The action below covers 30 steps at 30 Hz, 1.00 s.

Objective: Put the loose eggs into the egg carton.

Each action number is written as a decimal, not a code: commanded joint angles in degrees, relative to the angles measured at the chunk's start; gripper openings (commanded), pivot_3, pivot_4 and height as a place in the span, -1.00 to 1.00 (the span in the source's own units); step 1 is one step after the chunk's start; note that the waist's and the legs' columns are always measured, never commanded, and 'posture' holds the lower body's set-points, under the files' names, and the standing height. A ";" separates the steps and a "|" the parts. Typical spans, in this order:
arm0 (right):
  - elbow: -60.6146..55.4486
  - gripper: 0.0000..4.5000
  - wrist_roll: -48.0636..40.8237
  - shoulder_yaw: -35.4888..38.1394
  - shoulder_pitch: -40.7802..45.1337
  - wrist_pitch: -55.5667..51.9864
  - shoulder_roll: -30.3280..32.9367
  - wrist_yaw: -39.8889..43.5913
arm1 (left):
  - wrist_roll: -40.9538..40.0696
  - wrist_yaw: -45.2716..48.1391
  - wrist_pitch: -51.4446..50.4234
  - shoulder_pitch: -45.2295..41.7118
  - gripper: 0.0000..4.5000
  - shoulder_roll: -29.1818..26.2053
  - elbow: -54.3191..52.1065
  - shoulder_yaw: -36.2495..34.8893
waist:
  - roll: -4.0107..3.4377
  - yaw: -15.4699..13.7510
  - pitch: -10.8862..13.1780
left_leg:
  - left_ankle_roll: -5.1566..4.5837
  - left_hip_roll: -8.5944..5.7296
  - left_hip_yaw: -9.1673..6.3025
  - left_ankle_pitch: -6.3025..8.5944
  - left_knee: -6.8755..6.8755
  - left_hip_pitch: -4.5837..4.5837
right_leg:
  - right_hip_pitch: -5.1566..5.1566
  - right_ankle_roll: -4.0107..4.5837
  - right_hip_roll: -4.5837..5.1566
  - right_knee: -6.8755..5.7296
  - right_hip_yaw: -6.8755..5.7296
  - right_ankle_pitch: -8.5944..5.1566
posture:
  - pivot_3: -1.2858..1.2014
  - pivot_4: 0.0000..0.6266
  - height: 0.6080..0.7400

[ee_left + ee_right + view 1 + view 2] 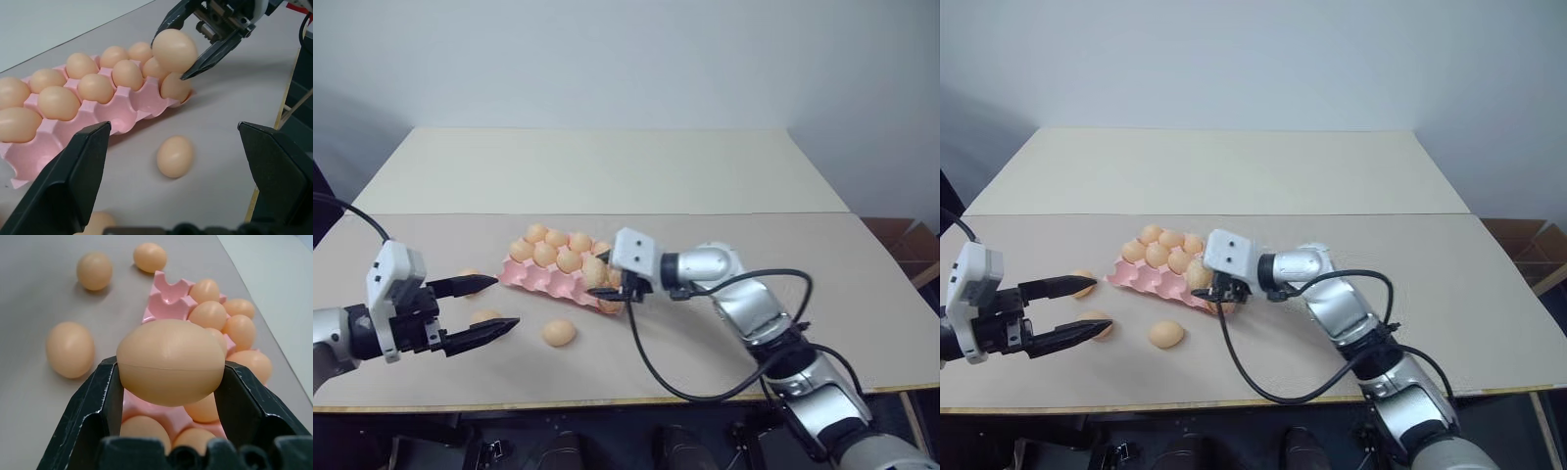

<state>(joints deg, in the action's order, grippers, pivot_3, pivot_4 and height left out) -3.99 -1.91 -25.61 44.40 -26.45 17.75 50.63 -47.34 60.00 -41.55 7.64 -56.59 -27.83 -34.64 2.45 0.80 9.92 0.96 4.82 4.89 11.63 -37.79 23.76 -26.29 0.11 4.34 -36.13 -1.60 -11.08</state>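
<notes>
The pink egg carton [540, 281] lies mid-table with several eggs in its cups. My right gripper [607, 279] hovers over the carton's near right end, shut on an orange-tan egg [171, 361], which is clamped between both black fingers. That held egg [174, 50] hangs just above the filled cups. One loose egg [559, 333] rests on the table in front of the carton. Two more loose eggs [485, 316] [470, 275] lie by my left gripper [505, 303], which stands open at the left with nothing between its fingers.
A black cable [651, 377] loops from the right wrist over the table toward the front edge [607, 401]. A paler second table [607, 171] adjoins at the back. A cardboard box [911, 245] sits off the right side.
</notes>
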 commanded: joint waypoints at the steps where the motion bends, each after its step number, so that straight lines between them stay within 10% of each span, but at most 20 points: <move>1: 3.56 0.15 2.78 -0.55 2.38 0.94 -2.53 -3.51 | -0.74 -0.42 0.14 0.64 1.00 0.01 -2.34 -1.75 | 0.00 0.05 0.00 | 0.00 0.01 0.00 0.00 0.00 -0.02 | 0.00 0.00 -0.01 -0.01 -0.01 0.00 | 0.03 -0.52 1.00; 10: 4.58 0.97 3.95 -2.27 1.97 0.55 -3.75 -2.33 | -0.80 -0.37 0.46 3.33 1.00 0.56 -2.95 -3.52 | -0.01 0.09 0.00 | 0.00 0.03 -0.02 0.00 0.01 -0.02 | -0.01 0.00 -0.03 -0.04 -0.05 0.00 | 0.03 -0.52 1.00; 18: -3.47 0.97 -2.21 6.88 -0.86 -2.64 0.19 -1.40 | -0.16 -0.99 1.38 -1.86 1.00 -0.05 -0.23 1.00 | -0.01 -0.68 0.00 | 0.01 0.02 -0.06 0.00 0.01 0.03 | 0.00 0.00 0.02 -0.02 -0.14 -0.01 | 0.03 -0.52 1.00; 30: -18.53 0.97 -24.65 30.82 -17.69 -5.95 24.30 15.72 | 4.27 2.39 4.76 -1.14 1.00 -0.50 3.35 0.28 | 0.00 -0.65 0.01 | 0.01 0.04 -0.03 0.01 0.09 -0.03 | 0.00 0.05 -0.03 0.06 -0.09 -0.06 | 0.03 -0.52 1.00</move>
<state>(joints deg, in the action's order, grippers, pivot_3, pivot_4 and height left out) -20.57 -23.48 1.69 27.51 -32.87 40.14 63.32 -42.91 61.57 -37.52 6.10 -56.25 -23.87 -31.70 2.44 0.15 9.93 0.96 4.86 4.86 11.64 -37.70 23.71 -26.27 0.16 4.33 -36.07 -1.67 -11.15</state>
